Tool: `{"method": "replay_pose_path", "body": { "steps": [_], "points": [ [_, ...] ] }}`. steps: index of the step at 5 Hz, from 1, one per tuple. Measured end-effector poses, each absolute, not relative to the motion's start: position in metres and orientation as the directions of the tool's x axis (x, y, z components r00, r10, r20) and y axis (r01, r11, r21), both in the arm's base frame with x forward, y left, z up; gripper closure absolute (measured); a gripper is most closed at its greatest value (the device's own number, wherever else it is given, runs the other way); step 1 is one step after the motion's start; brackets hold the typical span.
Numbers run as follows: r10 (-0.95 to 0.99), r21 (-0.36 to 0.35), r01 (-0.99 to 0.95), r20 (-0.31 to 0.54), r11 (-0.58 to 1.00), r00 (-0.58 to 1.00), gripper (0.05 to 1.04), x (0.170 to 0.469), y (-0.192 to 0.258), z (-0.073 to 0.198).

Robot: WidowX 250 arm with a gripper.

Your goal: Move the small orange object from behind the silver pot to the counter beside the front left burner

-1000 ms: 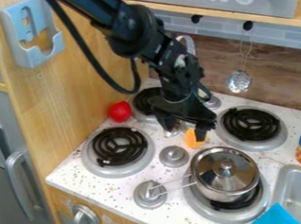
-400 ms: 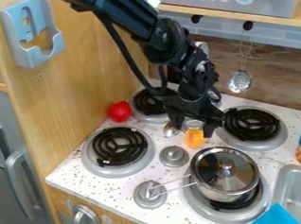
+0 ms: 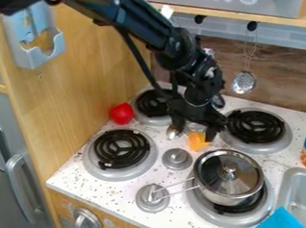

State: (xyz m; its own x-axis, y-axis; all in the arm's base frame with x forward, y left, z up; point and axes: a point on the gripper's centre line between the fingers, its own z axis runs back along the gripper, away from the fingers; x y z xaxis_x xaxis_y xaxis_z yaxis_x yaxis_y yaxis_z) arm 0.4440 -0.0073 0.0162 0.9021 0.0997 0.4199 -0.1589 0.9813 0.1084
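Jaws: right over the action, set well apart, open, one side to 9 o'clock and one to 3 o'clock of an orange container [image 3: 197, 141]!
Gripper [image 3: 194, 134]: hangs low at the very middle of the dial, with 12 o'clock at the top of the view.
Orange container: stands on the white speckled counter [image 3: 82, 182], between the open jaws, orange below and clear above.
Small silver piece [image 3: 174, 132]: sits tight by the jaws at 9 o'clock, shining away.
Silver knob-like disc [image 3: 176, 159]: lies at 7 o'clock, near the orange container.
Rear right burner [image 3: 255, 125]: spreads its black coil at 3 o'clock.
Rear left burner [image 3: 153, 103]: shows at 10 to 11 o'clock, partly behind the arm [image 3: 175, 45].
Pot [image 3: 228, 178]: sits at 5 o'clock on the front right burner [image 3: 261, 216], lidded, pointing a wire handle to 8 o'clock over a second silver disc [image 3: 151, 198].
Front left burner [image 3: 121, 149]: lies just below 9 o'clock.
Red round object [image 3: 121, 113]: glows at 10 o'clock by the wooden panel [image 3: 65, 111].
Skimmer [image 3: 244, 82]: hangs up at 1 o'clock.
Blue cloth [image 3: 281, 221]: rests way out at 5 o'clock, by the sink [image 3: 301, 185].
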Motion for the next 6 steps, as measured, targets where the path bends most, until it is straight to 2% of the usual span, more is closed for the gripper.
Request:
{"method": "replay_pose_path", "body": {
  "steps": [4, 5, 6],
  "points": [
    [0.101, 0.152, -0.171, 0.387, 0.973, 0.917, 0.082, 0.458, -0.004, -0.003],
    [0.103, 0.158, -0.170, 0.364, 0.973, 0.926, 0.139, 0.459, -0.003, -0.010],
    [0.126, 0.149, -0.191, 0.363, 0.970, 0.923, 0.349, 0.460, -0.003, -0.010]
  ]
}}
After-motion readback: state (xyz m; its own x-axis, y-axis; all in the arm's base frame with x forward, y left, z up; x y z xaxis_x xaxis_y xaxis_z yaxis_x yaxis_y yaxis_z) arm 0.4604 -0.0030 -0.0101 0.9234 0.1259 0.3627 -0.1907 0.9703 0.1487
